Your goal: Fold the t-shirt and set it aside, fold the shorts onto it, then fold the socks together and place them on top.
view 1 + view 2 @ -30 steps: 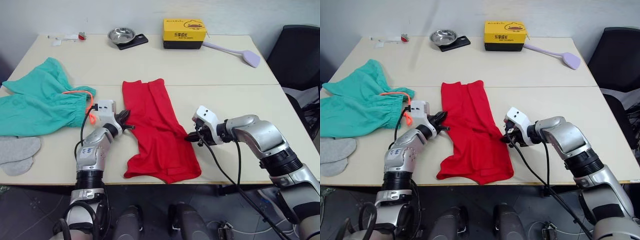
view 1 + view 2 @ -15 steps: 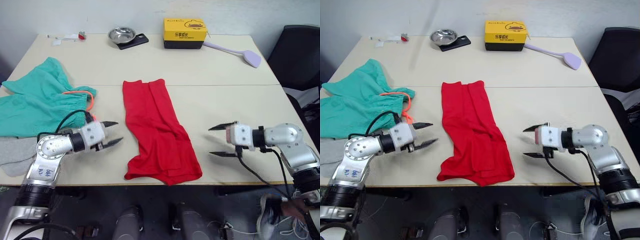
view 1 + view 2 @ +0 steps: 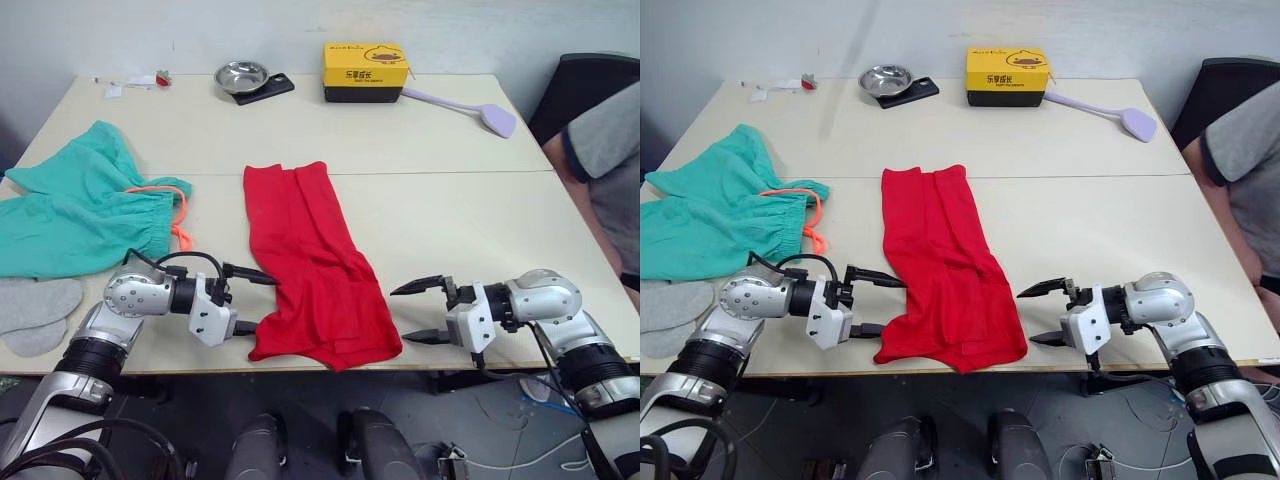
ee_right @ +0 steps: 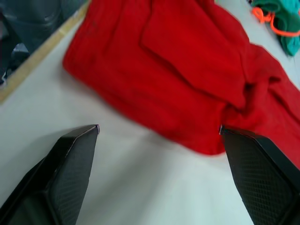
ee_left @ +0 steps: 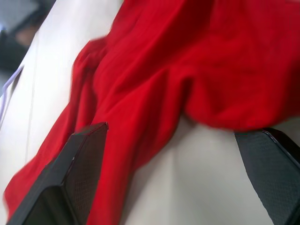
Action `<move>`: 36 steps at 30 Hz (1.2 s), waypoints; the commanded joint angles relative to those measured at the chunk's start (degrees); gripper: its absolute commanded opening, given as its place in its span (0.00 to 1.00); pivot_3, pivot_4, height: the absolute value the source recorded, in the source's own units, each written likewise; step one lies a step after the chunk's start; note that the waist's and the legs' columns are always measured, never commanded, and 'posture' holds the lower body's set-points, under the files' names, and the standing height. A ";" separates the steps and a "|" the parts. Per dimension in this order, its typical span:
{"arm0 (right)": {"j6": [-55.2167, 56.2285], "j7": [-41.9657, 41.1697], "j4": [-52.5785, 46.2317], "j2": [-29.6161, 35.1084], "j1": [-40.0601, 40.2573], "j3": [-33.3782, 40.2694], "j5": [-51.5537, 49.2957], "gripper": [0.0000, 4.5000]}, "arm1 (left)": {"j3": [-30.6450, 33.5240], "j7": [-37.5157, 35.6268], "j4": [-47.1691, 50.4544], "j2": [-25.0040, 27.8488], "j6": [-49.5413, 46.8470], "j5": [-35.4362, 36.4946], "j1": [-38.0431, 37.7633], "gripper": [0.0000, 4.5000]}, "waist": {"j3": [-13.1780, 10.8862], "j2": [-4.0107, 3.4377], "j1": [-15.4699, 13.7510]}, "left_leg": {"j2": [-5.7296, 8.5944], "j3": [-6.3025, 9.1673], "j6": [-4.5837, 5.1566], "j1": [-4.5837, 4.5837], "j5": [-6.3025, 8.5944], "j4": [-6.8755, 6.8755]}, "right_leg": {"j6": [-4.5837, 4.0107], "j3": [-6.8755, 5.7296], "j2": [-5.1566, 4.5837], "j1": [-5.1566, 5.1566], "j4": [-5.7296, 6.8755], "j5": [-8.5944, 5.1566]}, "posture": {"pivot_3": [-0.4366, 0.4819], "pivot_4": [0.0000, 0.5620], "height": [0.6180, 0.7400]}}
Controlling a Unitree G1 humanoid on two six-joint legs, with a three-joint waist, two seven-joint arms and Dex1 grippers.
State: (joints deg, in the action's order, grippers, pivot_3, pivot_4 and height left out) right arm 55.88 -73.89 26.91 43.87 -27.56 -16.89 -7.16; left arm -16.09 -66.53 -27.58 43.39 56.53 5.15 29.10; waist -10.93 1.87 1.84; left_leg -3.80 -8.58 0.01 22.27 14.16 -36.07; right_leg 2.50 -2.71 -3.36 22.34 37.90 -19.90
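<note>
The red t-shirt (image 3: pixel 315 265) lies in the middle of the table, folded into a long strip with a bunched near end. My left gripper (image 3: pixel 262 303) is open, low over the table beside the shirt's near left corner, holding nothing. My right gripper (image 3: pixel 398 316) is open just right of the near right corner. Each wrist view shows the t-shirt (image 5: pixel 187 70) (image 4: pixel 178 70) ahead of the spread fingers (image 5: pixel 75 178) (image 4: pixel 70 164). The teal shorts (image 3: pixel 80 215) with an orange drawstring lie spread at the left. The grey socks (image 3: pixel 35 310) lie at the left front edge.
At the back of the table stand a yellow box (image 3: pixel 366 70), a metal bowl (image 3: pixel 242 75) on a black slab and a lilac spatula (image 3: pixel 480 110). A person (image 3: pixel 610 170) stands at the table's right edge, in front of a black chair (image 3: pixel 580 85).
Both grippers were shut on the shirt's side edges; they opened, let go and drew back, and now sit by its near corners. A person has come into view at the right.
</note>
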 commanded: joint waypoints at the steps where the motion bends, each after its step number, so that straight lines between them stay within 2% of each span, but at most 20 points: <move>1: -0.41 0.28 -2.53 -1.09 1.59 -2.33 1.63 0.93 | -3.93 -3.84 0.33 -0.83 1.37 0.94 -0.74 0.99 | 0.00 -0.01 -0.02 | 0.00 0.00 0.00 -0.02 0.00 0.00 | -0.01 0.00 0.00 -0.01 0.00 0.00 | 0.48 0.27 1.00; 8: -0.94 3.08 -5.45 -3.10 2.35 -3.98 4.30 0.93 | -5.93 -5.01 0.80 -1.56 2.24 1.33 -1.66 0.99 | 0.07 -0.08 -0.02 | 0.00 0.04 0.05 -0.12 0.03 -0.02 | -0.02 -0.01 0.00 -0.13 -0.01 -0.01 | 0.48 0.27 1.00; 11: -2.50 3.75 -6.65 -3.28 2.67 -4.32 4.22 0.73 | -6.55 -5.59 1.98 -1.43 1.34 2.12 -2.40 0.86 | 0.09 -0.12 0.02 | 0.00 0.05 0.06 -0.14 0.04 -0.01 | -0.04 -0.01 0.00 -0.14 -0.01 -0.02 | 0.48 0.27 1.00; 14: -3.65 4.40 -6.78 -3.23 2.40 -4.21 4.41 0.47 | -6.95 -6.14 3.30 -1.15 0.11 2.55 -3.21 0.62 | 0.09 -0.12 -0.01 | 0.00 0.06 0.07 -0.13 0.04 -0.03 | -0.04 -0.01 -0.01 -0.13 0.00 -0.02 | 0.48 0.27 1.00; 20: -5.51 4.51 -7.04 -2.90 1.81 -4.19 3.91 0.02 | -7.62 -6.82 6.79 -0.90 -4.26 2.69 -5.81 0.20 | 0.09 -0.13 -0.09 | 0.02 0.08 0.12 -0.11 0.07 -0.05 | -0.04 -0.02 -0.03 -0.12 0.03 -0.02 | 0.48 0.27 1.00; 22: -6.51 4.25 -8.18 -2.61 2.05 -4.16 3.34 0.00 | -7.34 -6.82 8.14 -0.58 -6.45 2.71 -6.97 0.04 | 0.08 -0.13 -0.10 | 0.02 0.08 0.13 -0.11 0.07 -0.05 | -0.05 -0.02 -0.04 -0.13 0.03 -0.02 | 0.48 0.27 1.00; 23: -6.93 3.99 -9.12 -2.30 2.32 -4.19 2.98 0.00 | -7.17 -7.31 9.55 -0.01 -8.68 3.61 -7.94 0.00 | 0.10 -0.15 -0.07 | 0.02 0.09 0.13 -0.11 0.07 -0.05 | -0.05 -0.02 -0.04 -0.13 0.03 -0.02 | 0.48 0.27 1.00; 28: -12.22 1.20 -18.71 1.50 6.55 -4.49 -1.48 0.00 | -5.08 -8.65 18.79 4.10 -19.09 8.26 -13.50 0.00 | 0.09 -0.17 0.09 | 0.00 0.14 0.13 -0.08 0.08 0.03 | -0.15 -0.05 -0.03 -0.06 0.06 -0.09 | 0.48 0.27 1.00; 32: -27.22 -1.77 -34.39 8.01 13.79 -4.03 -11.90 0.00 | -1.30 -8.63 30.54 11.32 -30.35 14.33 -22.52 0.00 | 0.07 -0.20 0.19 | -0.03 0.17 0.14 0.00 0.09 0.10 | -0.20 -0.06 -0.03 0.03 0.09 -0.12 | 0.48 0.27 1.00; 36: -45.10 -0.25 -46.66 12.53 17.82 -2.59 -21.41 0.00 | 3.67 -8.42 37.38 15.78 -36.96 19.31 -30.40 0.00 | 0.06 -0.20 -0.01 | -0.03 0.30 0.12 -0.01 0.11 0.12 | -0.23 -0.11 -0.06 0.00 0.10 -0.13 | 0.48 0.27 1.00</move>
State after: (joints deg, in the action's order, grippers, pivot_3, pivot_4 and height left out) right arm 17.88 -74.88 -14.32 54.59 -10.12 -21.77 -23.39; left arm -15.21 -75.06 6.64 57.81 21.93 21.33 0.31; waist -10.87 1.67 1.83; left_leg -3.83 -8.27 0.14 22.27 14.27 -35.97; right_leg 2.25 -2.84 -3.42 22.34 38.01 -20.03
